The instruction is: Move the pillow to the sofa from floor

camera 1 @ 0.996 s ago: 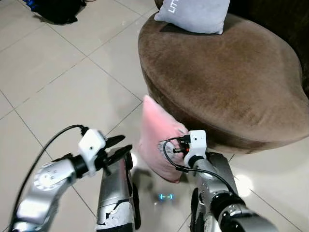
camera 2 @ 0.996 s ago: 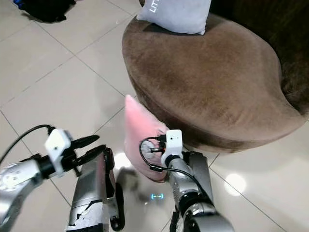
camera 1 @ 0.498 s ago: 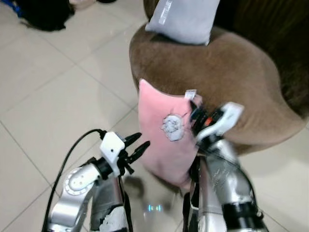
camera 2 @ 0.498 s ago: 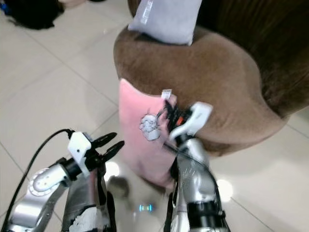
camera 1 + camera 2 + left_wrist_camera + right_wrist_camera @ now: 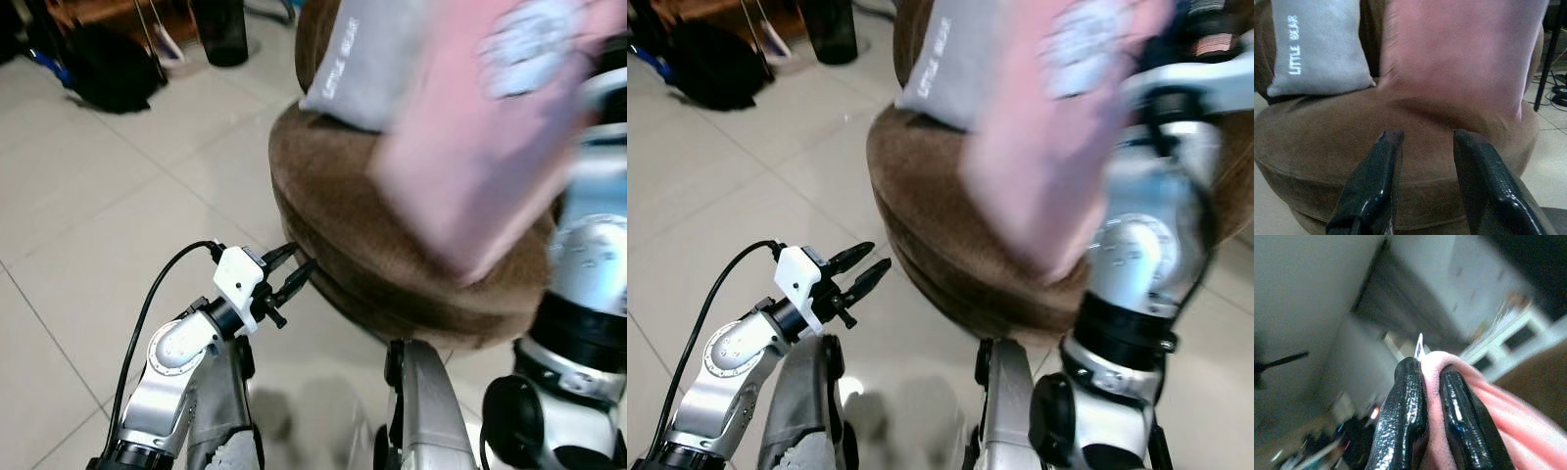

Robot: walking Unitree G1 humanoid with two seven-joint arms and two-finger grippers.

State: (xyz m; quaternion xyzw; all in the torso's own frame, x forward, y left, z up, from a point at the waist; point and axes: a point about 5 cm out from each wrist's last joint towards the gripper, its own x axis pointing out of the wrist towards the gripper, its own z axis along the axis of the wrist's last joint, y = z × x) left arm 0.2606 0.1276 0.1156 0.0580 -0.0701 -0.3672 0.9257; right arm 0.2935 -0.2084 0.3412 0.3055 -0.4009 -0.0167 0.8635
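Note:
The pink pillow (image 5: 480,137) hangs blurred in the air above the round brown sofa seat (image 5: 353,220), held up high by my right arm. In the right wrist view my right gripper (image 5: 1432,396) is shut on a fold of the pink pillow (image 5: 1484,431). My left gripper (image 5: 292,269) is open and holds nothing, low in front of the sofa's near edge. The left wrist view has the left gripper's fingers (image 5: 1374,186) apart, facing the sofa (image 5: 1327,137) and the pink pillow (image 5: 1459,54).
A grey pillow (image 5: 358,73) with "LITTLE BEAR" lettering leans at the back of the sofa seat. A black bag (image 5: 108,69) and a dark waste bin stand on the tiled floor (image 5: 98,215) to the far left.
My right arm has swung the pink pillow up from beside the sofa's base to high over the seat. The camera has tilted up, and the left gripper sits nearer the sofa edge.

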